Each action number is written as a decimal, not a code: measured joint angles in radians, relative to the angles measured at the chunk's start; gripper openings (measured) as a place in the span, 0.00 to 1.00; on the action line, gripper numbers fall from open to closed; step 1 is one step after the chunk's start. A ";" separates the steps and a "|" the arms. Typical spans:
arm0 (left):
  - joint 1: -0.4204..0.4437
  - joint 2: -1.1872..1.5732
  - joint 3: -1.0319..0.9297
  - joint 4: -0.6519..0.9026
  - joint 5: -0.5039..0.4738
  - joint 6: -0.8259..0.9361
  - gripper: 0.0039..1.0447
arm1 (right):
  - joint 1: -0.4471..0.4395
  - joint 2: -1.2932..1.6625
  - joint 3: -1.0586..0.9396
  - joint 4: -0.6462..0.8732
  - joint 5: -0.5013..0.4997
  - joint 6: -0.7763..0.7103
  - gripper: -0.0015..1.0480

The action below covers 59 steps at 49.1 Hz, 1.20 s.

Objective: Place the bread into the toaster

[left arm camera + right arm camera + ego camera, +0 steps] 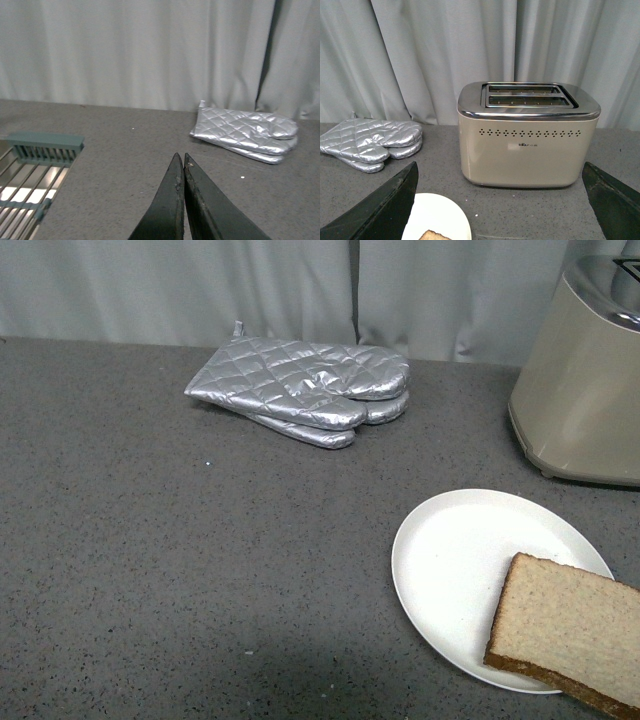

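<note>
- Bread (565,630): one flat slice with a light-brown, grainy crumb and a dark brown crust along its edge. Lies on the plate (450,560) at about 4 o'clock in the front view and reaches past the rim on that side.
- Plate: round, smooth, matte white, shallow, with a softly raised rim. Rests directly on the tabletop (150,540).
- Toaster (580,390): boxy, with rounded corners and a satin beige metallic shell. Stands at 2 o'clock in the front view, apart from the plate. In the right wrist view, shows a mirror-bright chrome top, two long dark slots, and a row of small punched vents across the side.
- Oven mitts (300,390): silver quilted fabric stitched in diamonds, puffy and slightly glossy. Stacked one on another at 12 o'clock, well apart from the toaster.
- Tabletop: grey, finely speckled, stone-like and matte.
- Curtain (200,290): pale, hanging in soft vertical folds behind everything.
- Left end effector (180,156): two dark, tapering, blade-like fingers pressed together at the tips with nothing between them. Hangs above bare tabletop.
- Rack (35,175): thin metal wires with a grey-green ribbed plastic piece, at the tabletop's edge in the left wrist view.
- Right end effector (499,164): dark wedge-shaped fingers spread wide and gripping nothing, facing the toaster across the plate.
</note>
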 joint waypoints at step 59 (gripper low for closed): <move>-0.091 -0.006 0.000 -0.002 -0.046 0.003 0.94 | 0.047 0.988 0.058 0.035 0.183 0.761 0.91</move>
